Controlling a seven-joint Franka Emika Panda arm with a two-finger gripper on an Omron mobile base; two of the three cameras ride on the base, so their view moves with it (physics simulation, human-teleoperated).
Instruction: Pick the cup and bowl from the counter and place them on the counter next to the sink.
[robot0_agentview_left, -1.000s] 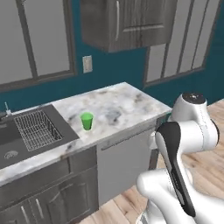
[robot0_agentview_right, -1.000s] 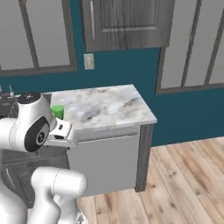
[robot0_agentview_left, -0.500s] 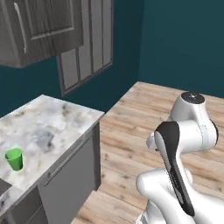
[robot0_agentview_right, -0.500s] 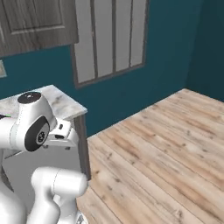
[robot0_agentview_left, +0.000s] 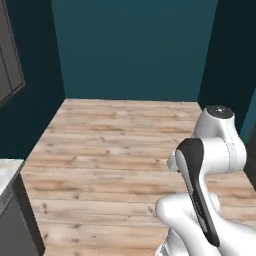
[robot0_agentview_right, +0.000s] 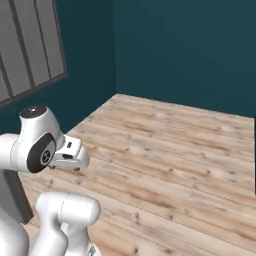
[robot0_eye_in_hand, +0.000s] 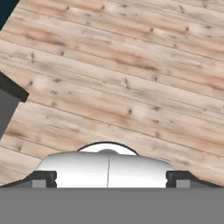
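Observation:
The cup, the bowl and the sink are out of view. Of the counter (robot0_agentview_left: 5, 172), a small marble corner shows at the left edge of the left base view, over a grey cabinet side (robot0_agentview_left: 17, 220). My gripper (robot0_eye_in_hand: 111, 180) is open, its two dark fingertips (robot0_eye_in_hand: 43, 179) standing wide apart with nothing between them, above bare wooden floor. In the right base view the hand (robot0_agentview_right: 72, 155) is tucked close to the arm's upper joint, low on the left.
Light wooden floor (robot0_agentview_left: 125, 145) stretches ahead to teal walls (robot0_agentview_right: 190, 50). A grey panelled front (robot0_agentview_right: 30, 45) hangs on the left wall. The dark cabinet edge (robot0_eye_in_hand: 8, 103) sits at the left of the hand view.
The whole picture has swung to the right with the base: counter, sink and green cup have slid out to the left, and floor and walls have come in. The gripper stays open.

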